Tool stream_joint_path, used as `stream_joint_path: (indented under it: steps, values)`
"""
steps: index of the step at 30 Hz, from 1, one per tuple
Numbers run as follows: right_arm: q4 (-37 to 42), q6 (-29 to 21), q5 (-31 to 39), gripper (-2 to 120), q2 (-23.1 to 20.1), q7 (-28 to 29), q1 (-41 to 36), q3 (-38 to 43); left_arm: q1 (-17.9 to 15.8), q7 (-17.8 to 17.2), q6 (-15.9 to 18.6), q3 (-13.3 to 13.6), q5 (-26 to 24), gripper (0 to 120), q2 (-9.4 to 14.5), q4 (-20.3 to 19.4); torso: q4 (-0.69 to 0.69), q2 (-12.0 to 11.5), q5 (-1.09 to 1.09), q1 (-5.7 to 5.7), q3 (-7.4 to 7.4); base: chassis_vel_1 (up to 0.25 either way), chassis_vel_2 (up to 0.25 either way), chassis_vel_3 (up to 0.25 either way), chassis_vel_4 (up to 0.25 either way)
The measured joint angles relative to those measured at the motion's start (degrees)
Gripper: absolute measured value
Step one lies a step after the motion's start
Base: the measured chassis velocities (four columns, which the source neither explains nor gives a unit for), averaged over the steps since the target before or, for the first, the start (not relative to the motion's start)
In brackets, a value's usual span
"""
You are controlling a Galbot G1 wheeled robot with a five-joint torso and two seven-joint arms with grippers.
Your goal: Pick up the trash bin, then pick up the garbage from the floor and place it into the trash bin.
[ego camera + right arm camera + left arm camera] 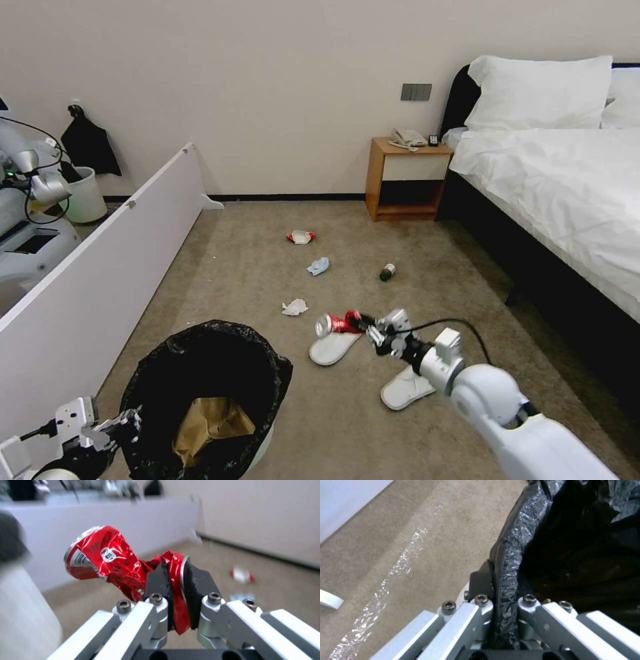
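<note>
My left gripper (130, 421) is shut on the rim of the trash bin (207, 350), a white bin lined with a crinkly black bag, held at the lower left; the wrist view shows the bag-covered rim (506, 575) pinched between the pads. A brown paper carton (210, 421) lies inside. My right gripper (363, 325) is shut on the crushed red can (337, 324), lifted above a white slipper (333, 348); up close the can (106, 557) is clamped at one end. On the floor (253, 273) lie a second slipper (403, 390), a white tissue (295, 307), a pale-blue wad (319, 266), a green bottle (387, 271) and a red-white packet (301, 237).
A long white board (113, 247) stands along the left. Behind it are a plain white bucket (85, 195) and another machine (30, 220). A wooden nightstand (405, 179) stands by the far wall, and a bed (567, 180) with a black frame runs along the right.
</note>
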Motion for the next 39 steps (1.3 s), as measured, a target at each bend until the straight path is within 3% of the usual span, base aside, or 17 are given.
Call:
stream_joint_path:
  steps: [5,9,12,26,30,39]
  values:
    - [5.1,0.5,4.1,7,-1.3,-0.5,2.4,-0.6,0.1,-0.1,0.0,0.1,0.2,3,0.0,0.0,0.00,0.0,0.00,0.00,0.00,0.000,0.000,0.000,0.000]
    - [10.6,0.5,9.5,7,-1.5,-1.2,8.7,-4.2,0.3,-0.2,0.0,0.3,0.4,3,-0.1,0.0,0.00,0.0,-0.01,0.00,0.00,0.000,0.000,0.000,0.000]
    - [12.8,0.9,14.0,7,0.8,-2.2,18.1,-11.1,0.3,-0.2,0.1,0.4,0.6,3,-0.4,0.0,0.03,0.0,-0.01,0.00,0.00,0.000,0.000,0.000,0.000]
    - [12.1,3.1,20.6,7,8.9,-5.1,39.1,-31.7,0.3,-0.1,0.1,0.2,0.6,3,-0.7,0.0,0.01,0.0,-0.01,0.00,0.01,0.000,0.000,0.000,0.000]
    - [12.5,2.8,20.9,7,8.9,-5.8,39.9,-34.1,0.3,-0.1,0.1,0.2,0.6,3,-0.9,0.0,0.01,0.0,-0.01,0.00,0.00,0.000,0.000,0.000,0.000]
    - [14.2,2.1,19.1,7,4.3,-6.1,36.2,-34.3,0.3,-0.1,0.1,-0.2,0.7,3,-1.0,0.0,-0.01,0.0,0.02,0.00,0.00,0.000,0.000,0.000,0.000]
